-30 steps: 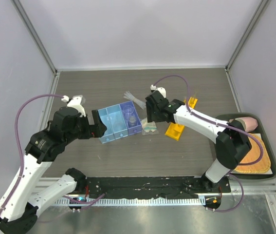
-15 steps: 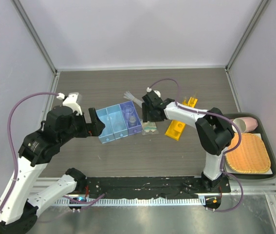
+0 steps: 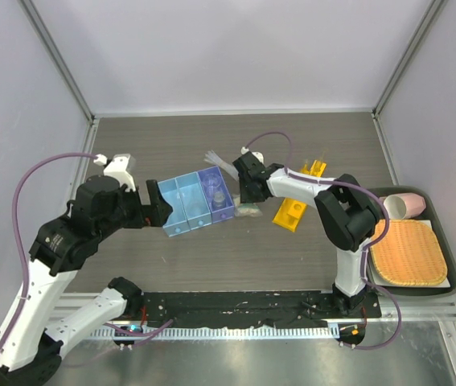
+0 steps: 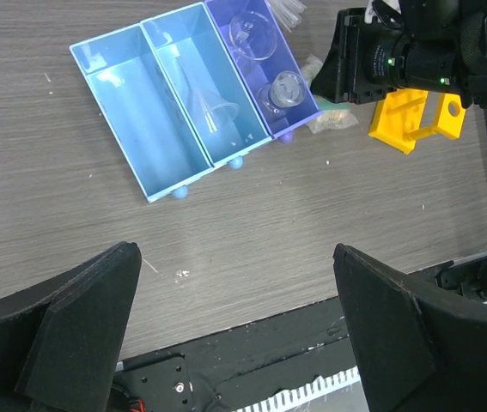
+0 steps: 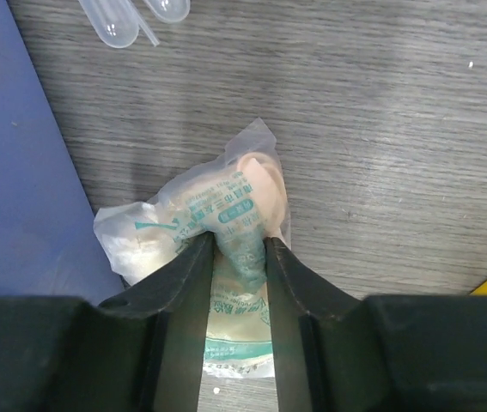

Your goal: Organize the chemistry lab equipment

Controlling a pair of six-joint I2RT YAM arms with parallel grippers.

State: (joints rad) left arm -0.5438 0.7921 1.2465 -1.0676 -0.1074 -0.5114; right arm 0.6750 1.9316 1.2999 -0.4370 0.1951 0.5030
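Crumpled clear packet [image 5: 236,204] pinched; yellow rack [image 3: 289,214] just right; droppers [image 5: 116,31] lying beyond.

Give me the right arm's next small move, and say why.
Probably a short lift straight up. The right gripper is pinched shut on the packet, which seems to lie on the table right beside the purple compartment. Raising it first should let it clear that wall before any sideways carry.

Left arm [image 3: 26,301] and right arm [image 3: 296,185] with white links and rounded black joints, purple cable [image 3: 30,178] along each, matte black wedge-shaped fingers [image 4: 80,318], small green lights [image 4: 391,62] on a black wrist housing
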